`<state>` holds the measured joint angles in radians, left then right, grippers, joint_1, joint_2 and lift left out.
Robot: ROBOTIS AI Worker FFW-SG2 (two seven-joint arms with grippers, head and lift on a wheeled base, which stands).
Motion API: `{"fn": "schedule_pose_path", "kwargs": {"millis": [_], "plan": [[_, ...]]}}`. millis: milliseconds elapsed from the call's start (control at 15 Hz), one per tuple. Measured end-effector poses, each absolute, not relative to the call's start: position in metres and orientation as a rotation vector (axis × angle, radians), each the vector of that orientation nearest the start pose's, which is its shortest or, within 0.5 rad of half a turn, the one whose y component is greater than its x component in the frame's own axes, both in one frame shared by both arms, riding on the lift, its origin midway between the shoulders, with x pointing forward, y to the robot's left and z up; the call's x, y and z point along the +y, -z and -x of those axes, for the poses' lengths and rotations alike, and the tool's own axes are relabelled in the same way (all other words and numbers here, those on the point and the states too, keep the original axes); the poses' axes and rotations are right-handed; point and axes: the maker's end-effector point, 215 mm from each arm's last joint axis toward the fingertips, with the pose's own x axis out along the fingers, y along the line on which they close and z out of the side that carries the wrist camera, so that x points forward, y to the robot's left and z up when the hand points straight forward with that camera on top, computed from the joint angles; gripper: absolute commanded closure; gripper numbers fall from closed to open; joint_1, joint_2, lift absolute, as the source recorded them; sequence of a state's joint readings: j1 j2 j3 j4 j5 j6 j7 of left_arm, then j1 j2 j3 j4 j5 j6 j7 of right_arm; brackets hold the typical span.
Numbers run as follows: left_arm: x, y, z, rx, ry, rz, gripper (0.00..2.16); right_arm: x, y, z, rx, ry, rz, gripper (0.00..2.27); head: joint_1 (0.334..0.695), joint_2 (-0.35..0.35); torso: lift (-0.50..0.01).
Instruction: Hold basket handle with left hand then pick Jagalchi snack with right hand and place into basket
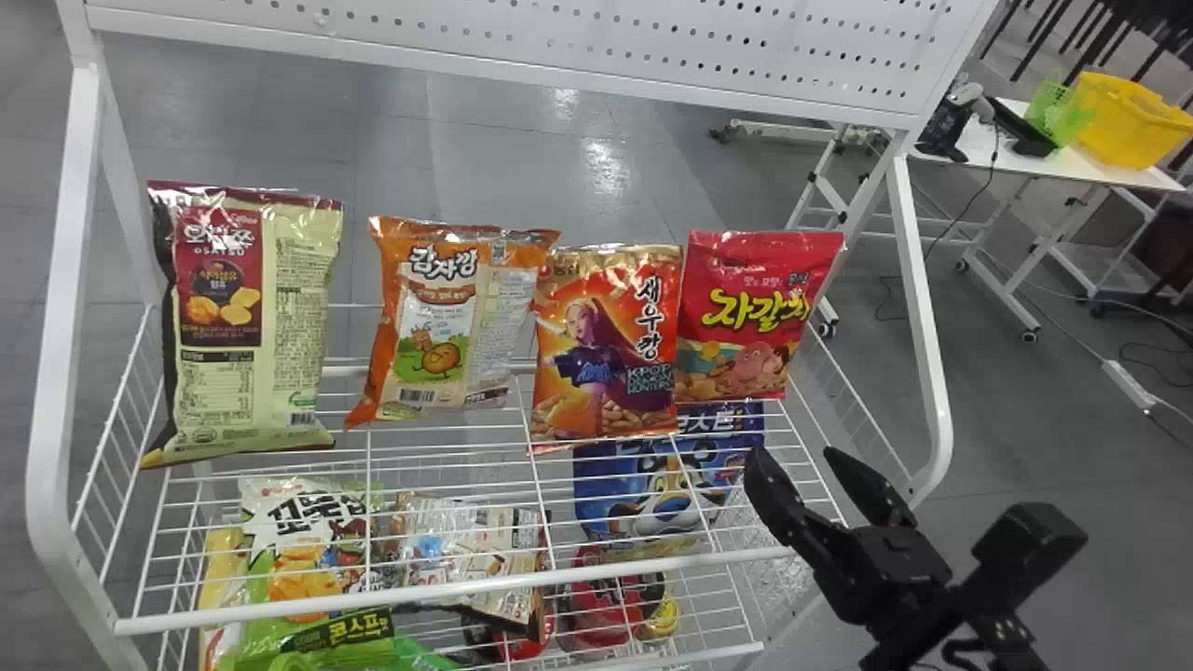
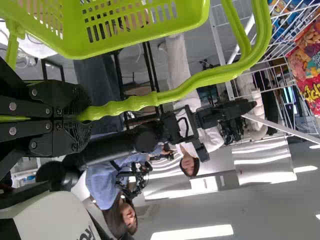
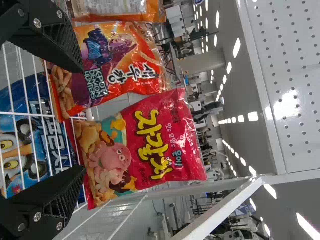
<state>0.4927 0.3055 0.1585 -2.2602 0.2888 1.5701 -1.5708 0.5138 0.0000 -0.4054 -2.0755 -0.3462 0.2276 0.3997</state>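
The left black two-fingered pincer (image 2: 82,117) is clamped on the ridged lime-green plastic handle (image 2: 190,85), presumably so that the slotted lime-green plastic basket (image 2: 100,49) hangs ready to receive the snack. The right black two-fingered pincer (image 1: 795,457) has its fingers apart and pointed towards the shiny red Jagalchi snack bag (image 1: 755,312), likely leaving room to close around its soft, slippery body. That bag stands upright on the white wire shelf (image 1: 447,592), front outward as if for display, at the right end of the row, which suits a right-handed pick. Its neighbour, an orange-and-gold foil bag (image 1: 606,354), sits just beside it and overlaps its edge in the head view; whether they touch is unclear, and a careless grasp could drag both. The red bag's back and whatever props it are hidden. The basket is cut off, so its contents cannot be judged.
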Motion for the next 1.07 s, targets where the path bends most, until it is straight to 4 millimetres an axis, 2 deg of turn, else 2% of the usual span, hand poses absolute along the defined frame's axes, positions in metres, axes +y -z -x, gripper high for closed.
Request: {"fn": "schedule_pose_path", "kwargs": {"millis": [333, 600, 800, 1067], "plan": [[0.112, 0.356, -0.157, 1.143, 1.309, 0.976, 2.15, -0.354, 0.353, -0.451, 0.181, -0.049, -0.206, 0.13, 0.695, -0.350, -0.009], [0.113, 0.355, -0.156, 1.148, 1.315, 0.968, 2.15, -0.376, 0.346, -0.473, 0.204, -0.009, -0.202, 0.13, 0.695, -0.350, -0.009], [0.113, 0.356, -0.153, 1.154, 1.313, 0.973, 2.15, -0.396, 0.355, -0.488, 0.245, 0.030, -0.230, 0.13, 0.695, -0.350, -0.009], [0.115, 0.356, -0.152, 1.155, 1.309, 0.974, 2.15, -0.398, 0.371, -0.510, 0.285, 0.036, -0.295, 0.13, 0.695, -0.350, -0.009]]}}
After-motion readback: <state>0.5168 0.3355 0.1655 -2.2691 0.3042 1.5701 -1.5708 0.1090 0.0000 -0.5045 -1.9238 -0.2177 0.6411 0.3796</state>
